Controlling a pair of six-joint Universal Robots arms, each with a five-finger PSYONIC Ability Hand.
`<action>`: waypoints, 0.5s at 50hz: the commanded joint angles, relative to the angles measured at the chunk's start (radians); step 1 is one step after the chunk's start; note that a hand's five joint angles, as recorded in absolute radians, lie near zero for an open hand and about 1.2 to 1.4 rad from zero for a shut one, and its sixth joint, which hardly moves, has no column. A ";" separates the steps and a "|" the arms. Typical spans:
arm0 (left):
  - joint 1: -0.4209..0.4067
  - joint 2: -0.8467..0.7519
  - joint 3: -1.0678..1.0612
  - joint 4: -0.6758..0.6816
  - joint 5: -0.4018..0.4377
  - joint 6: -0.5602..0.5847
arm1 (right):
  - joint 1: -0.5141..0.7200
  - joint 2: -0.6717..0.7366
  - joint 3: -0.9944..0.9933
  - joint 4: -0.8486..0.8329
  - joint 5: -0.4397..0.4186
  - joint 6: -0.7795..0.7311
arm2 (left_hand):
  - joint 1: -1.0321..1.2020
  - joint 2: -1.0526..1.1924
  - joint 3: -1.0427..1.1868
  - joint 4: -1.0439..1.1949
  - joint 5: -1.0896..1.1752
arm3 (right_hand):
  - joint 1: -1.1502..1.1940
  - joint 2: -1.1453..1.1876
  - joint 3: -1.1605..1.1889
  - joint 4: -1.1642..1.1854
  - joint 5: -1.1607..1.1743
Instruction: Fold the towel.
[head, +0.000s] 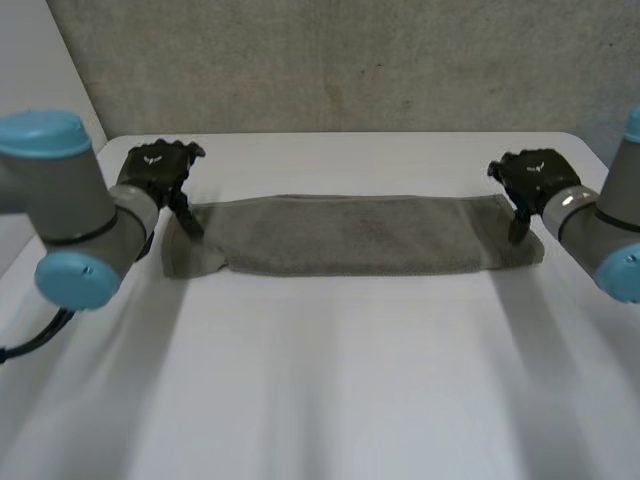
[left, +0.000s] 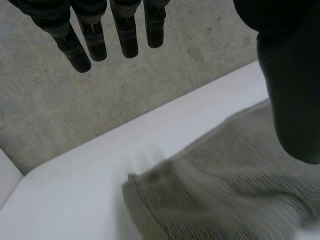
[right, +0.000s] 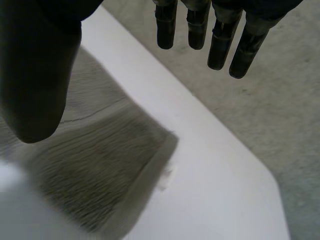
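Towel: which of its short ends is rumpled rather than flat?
The end by the left hand: the towel bunches there, while the end by the right hand lies flat and square.

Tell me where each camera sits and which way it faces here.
Head view: behind, between the arms, looking down at the table; shows both arms, left hand and right hand at ends of the towel.
Left wrist view: on that wrist, along its open hand toward a towel corner.
Right wrist view: likewise, the opposite end's corner.
All share the towel.

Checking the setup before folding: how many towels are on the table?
1: the grey towel lies stretched across the white table, between the left hand and right hand.
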 joint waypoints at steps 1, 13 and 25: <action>0.000 0.114 -0.269 0.214 0.001 0.011 | -0.054 -0.031 0.139 -0.011 -0.039 -0.007 | -0.042 -0.031 -0.024 -0.034 -0.173 | -0.062 -0.075 -0.076 -0.086 -0.059; 0.000 0.085 -0.397 0.383 -0.004 0.013 | -0.103 0.077 0.141 -0.123 -0.073 -0.012 | -0.033 -0.022 -0.015 -0.025 -0.164 | 0.312 0.299 0.298 0.288 0.315; 0.001 0.060 -0.387 0.384 -0.002 0.022 | -0.132 0.132 0.098 -0.162 -0.062 -0.012 | -0.036 -0.025 -0.018 -0.028 -0.167 | 1.159 1.147 1.146 1.136 1.163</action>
